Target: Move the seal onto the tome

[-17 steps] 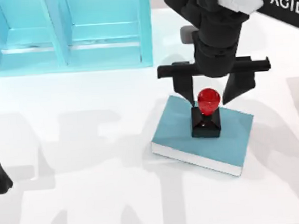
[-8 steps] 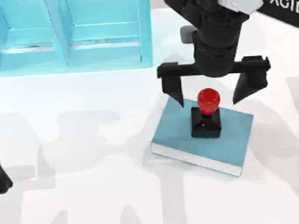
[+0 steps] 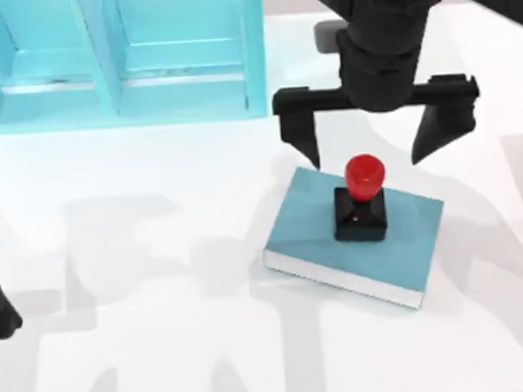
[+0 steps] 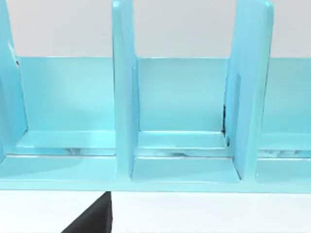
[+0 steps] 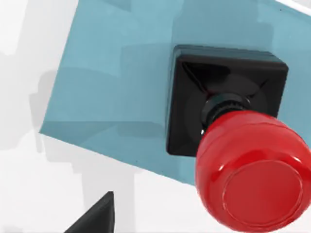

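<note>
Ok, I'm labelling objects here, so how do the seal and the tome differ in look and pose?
The seal is small, red-knobbed on a black base; the tome is far wider, teal with white page edges. The seal stands upright; the tome lies flat on the table. They touch: the seal rests on the tome's cover.

The stamp (image 3: 361, 203), red knob over a black square base, stands upright on the closed teal book (image 3: 316, 224), right of the table's middle.
</note>
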Available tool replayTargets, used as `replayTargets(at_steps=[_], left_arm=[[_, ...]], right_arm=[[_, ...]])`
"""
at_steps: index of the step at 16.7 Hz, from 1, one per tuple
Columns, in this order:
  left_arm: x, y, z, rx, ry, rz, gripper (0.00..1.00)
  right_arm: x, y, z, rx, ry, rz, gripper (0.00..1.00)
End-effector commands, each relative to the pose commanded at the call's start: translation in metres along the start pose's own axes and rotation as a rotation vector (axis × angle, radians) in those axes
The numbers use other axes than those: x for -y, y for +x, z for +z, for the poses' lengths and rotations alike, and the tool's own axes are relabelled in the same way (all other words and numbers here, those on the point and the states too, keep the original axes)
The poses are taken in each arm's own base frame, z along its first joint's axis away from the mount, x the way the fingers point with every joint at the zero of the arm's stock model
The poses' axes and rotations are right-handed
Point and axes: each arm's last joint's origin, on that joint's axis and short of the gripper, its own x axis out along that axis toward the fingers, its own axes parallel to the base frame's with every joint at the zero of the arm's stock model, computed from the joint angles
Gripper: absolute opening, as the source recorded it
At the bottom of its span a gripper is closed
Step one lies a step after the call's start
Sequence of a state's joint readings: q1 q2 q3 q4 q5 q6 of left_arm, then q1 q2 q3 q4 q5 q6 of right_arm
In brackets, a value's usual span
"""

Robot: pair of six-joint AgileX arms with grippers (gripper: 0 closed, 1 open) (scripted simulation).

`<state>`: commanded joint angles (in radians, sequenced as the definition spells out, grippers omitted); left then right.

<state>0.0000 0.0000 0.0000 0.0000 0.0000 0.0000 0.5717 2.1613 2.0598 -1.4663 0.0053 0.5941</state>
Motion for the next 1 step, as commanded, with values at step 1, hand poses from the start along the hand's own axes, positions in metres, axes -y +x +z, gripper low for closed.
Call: replayTargets(at_steps=[1], left_arm=[[0.0, 0.0, 0.0, 0.0, 0.0, 0.0, 1.0]], right_arm=[[0.0005, -0.0017, 0.0002, -0.001, 0.003, -0.001, 1.0]])
